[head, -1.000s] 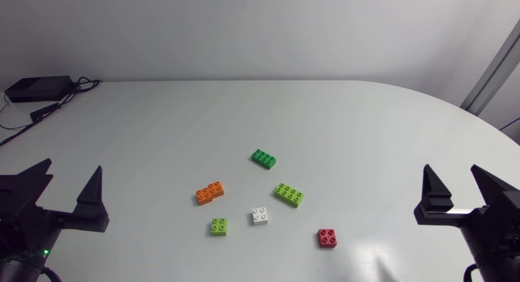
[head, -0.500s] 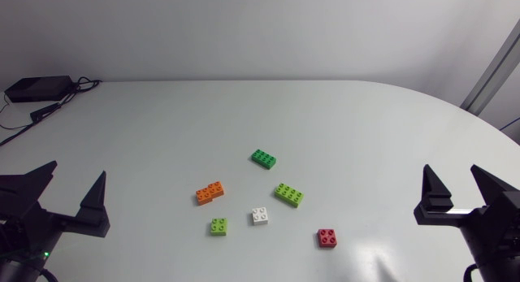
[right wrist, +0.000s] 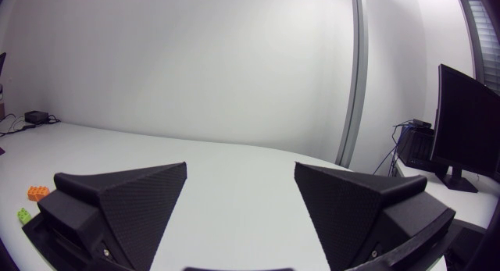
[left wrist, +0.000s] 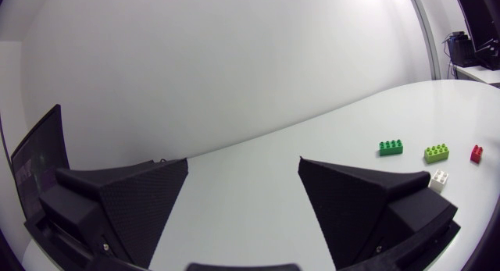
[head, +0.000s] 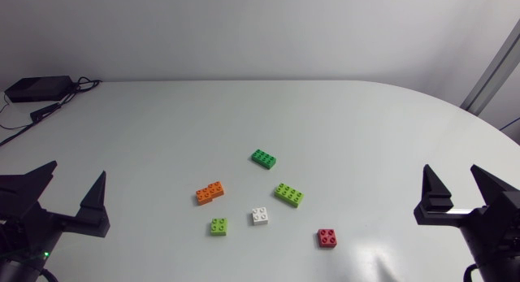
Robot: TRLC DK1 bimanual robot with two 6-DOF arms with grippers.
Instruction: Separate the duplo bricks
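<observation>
- Resting at the table's point(head: 244, 111) 8 o'clock edge in the head view, our left gripper point(head: 75, 170) is holding its fingers wide apart with nothing between them.
- At the 4 o'clock edge, our right gripper point(head: 451, 170) is likewise keeping its fingers spread and gripping nothing.
- All six bricks are lying singly near the table's middle, none touching another and all well apart from both grippers.
- We are taking the white brick point(head: 260, 215) as the dial's centre: the dark green brick point(head: 262, 158) is sitting at 12 o'clock, the long lime brick point(head: 288, 194) at 2, the red brick point(head: 327, 238) near 4, the small lime brick point(head: 218, 226) between 8 and 9, and the orange brick point(head: 210, 193) at 10.
- In the left wrist view, the dark green, long lime, red and white bricks are showing ahead of the gripper, out past one finger, around its 2 o'clock.
- In the right wrist view, the orange and small lime bricks are peeking out beside the outer flank of one finger, near its 9 o'clock.
</observation>
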